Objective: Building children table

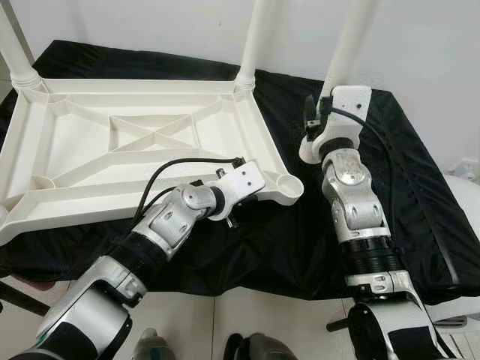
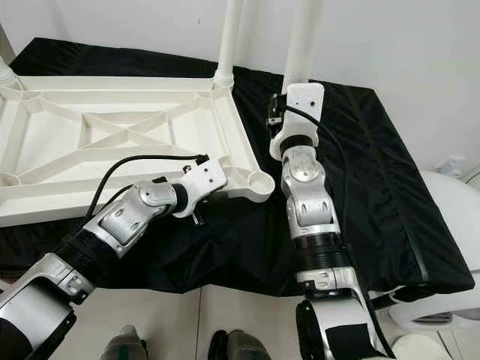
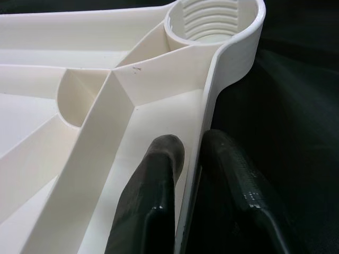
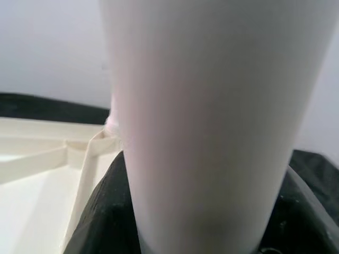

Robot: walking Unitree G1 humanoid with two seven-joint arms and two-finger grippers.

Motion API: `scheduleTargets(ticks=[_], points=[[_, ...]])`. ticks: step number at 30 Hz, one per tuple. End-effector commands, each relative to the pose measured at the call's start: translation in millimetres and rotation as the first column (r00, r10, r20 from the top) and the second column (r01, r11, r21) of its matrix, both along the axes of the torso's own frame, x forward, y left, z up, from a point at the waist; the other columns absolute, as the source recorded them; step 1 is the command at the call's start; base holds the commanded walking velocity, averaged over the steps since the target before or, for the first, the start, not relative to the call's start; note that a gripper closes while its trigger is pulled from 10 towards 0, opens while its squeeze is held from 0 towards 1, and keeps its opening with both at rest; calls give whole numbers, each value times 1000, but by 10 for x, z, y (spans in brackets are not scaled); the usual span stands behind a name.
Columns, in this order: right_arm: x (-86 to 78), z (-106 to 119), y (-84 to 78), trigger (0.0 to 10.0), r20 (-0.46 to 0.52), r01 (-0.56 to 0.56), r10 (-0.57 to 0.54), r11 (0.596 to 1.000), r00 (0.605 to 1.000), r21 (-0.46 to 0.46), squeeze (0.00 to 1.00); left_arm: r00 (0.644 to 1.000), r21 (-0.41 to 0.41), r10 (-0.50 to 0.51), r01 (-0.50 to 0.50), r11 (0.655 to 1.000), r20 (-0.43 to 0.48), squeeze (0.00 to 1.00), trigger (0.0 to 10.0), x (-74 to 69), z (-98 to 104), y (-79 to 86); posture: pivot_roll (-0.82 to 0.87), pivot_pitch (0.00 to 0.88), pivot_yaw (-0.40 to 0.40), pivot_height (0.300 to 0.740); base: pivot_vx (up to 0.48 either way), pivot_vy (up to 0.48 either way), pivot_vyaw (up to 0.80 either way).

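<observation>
Nearest the camera, at six o'clock: two silver arms reaching forward over a black cloth (image 1: 420, 180). Upside-down white tabletop (image 1: 127, 142) lying flat on the cloth, from nine o'clock to centre, ribbed underside facing up. Two legs already standing in its far corners, at eleven o'clock (image 1: 15, 52) and twelve o'clock (image 1: 255, 45).

Left claw (image 3: 193, 174) pinched shut on the tabletop's near rim, one finger (image 3: 153, 201) inside the rim wall, the other outside. Just ahead of it along that rim, an empty threaded corner socket (image 1: 287, 185).

Right claw (image 2: 276, 124) raised at one o'clock, holding a loose leg (image 1: 351, 41) upright, long axis vertical. Fingers hidden behind the wrist; grip judged from the leg standing free above the cloth.

Key relation: empty socket lying toward seven o'clock of the held leg's lower end, near but not under it. Right arm the nearer one for seating it. Likely next: shifting the leg over the socket, keeping it vertical, then lowering and twisting.
</observation>
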State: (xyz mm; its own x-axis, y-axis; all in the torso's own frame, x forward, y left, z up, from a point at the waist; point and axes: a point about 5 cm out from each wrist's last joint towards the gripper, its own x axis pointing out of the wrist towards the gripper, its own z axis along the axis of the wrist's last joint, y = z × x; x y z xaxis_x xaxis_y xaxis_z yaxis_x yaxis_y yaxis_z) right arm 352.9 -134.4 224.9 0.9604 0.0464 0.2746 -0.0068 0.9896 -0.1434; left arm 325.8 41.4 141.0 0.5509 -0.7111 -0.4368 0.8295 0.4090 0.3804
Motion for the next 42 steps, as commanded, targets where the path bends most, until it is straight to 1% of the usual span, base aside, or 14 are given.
scheduleTargets(ticks=[1, 2, 3, 5, 11, 14, 16, 18, 21, 25, 32, 33, 38, 42], points=[[-22, 24, -34, 10000, 12, -29, 29, 1000, 1000, 6, 0, 987, 25, -126, 129, 991, -95, 0, 3882, -68, -45, -32, 69, 64, -112, 740, 0, 0, 0], [-29, 14, -36, 10000, 7, -59, 59, 998, 998, 16, 0, 989, 46, -119, 123, 991, -89, 0, 10000, -56, -53, -23, 69, 64, -112, 740, 0, 0, 0], [-41, 1, -39, 10000, -1, -95, 95, 995, 995, 37, 0, 989, 73, -121, 127, 989, -81, 0, 10000, -54, -68, -13, 69, 64, -112, 740, 0, 0, 0], [-53, -8, -41, 10000, -5, -127, 127, 990, 992, 54, 0, 990, 85, -121, 128, 988, -79, 0, 10000, -56, -77, -7, 69, 64, -112, 740, 0, 0, 0], [-120, -56, -28, 10000, -17, -258, 260, 962, 965, 92, 0, 990, 98, -120, 127, 987, -72, 0, 10000, -58, -84, 5, 62, 59, -108, 740, 0, 0, 0], [-120, -56, -28, 10000, -17, -258, 260, 962, 965, 92, 0, 990, 98, -120, 127, 987, -72, 0, 10000, -58, -84, 5, 62, 59, -108, 740, 0, 0, 0], [-202, -109, -58, 10000, -27, -348, 353, 930, 935, 115, 0, 991, 102, -117, 124, 987, -69, 0, 10000, -49, -83, 18, 62, 54, -106, 740, 0, 0, 0], [-202, -109, -58, 10000, -27, -348, 353, 930, 935, 115, 0, 991, 102, -117, 124, 987, -69, 0, 10000, -49, -83, 18, 62, 54, -106, 740, 0, 0, 0], [-288, -160, -145, 10000, -47, -415, 424, 900, 904, 130, 0, 992, 105, -113, 119, 987, -63, 0, 10000, -32, -76, 39, 60, 51, -100, 740, 0, 0, 0], [-315, -194, -270, 10000, -70, -420, 428, 902, 901, 104, 0, 994, 106, -93, 99, 989, -57, 0, 10000, 12, -63, 59, 57, 51, -96, 740, 0, 0, 0], [-344, -214, -367, 10000, -82, -420, 428, 902, 900, 102, 0, 997, 102, -71, 75, 992, -44, 0, 10000, 48, -40, 66, 55, 48, -91, 740, 0, 0, 0], [-367, -231, -415, 10000, -91, -424, 433, 900, 897, 105, 0, 997, 100, -62, 66, 993, -43, 0, 10000, 59, -40, 71, 53, 46, -91, 740, 0, 0, 0], [-401, -263, -413, 10000, -100, -444, 456, 888, 884, 124, 0, 997, 100, -60, 64, 993, -42, 0, 10000, 62, -40, 70, 49, 44, -91, 740, 0, 0, 0], [-416, -364, -360, 10000, -116, -465, 483, 872, 868, 154, 0, 997, 97, -65, 68, 993, -38, 0, 10000, 68, -29, 57, 48, 49, -90, 740, 0, 0, 0]])
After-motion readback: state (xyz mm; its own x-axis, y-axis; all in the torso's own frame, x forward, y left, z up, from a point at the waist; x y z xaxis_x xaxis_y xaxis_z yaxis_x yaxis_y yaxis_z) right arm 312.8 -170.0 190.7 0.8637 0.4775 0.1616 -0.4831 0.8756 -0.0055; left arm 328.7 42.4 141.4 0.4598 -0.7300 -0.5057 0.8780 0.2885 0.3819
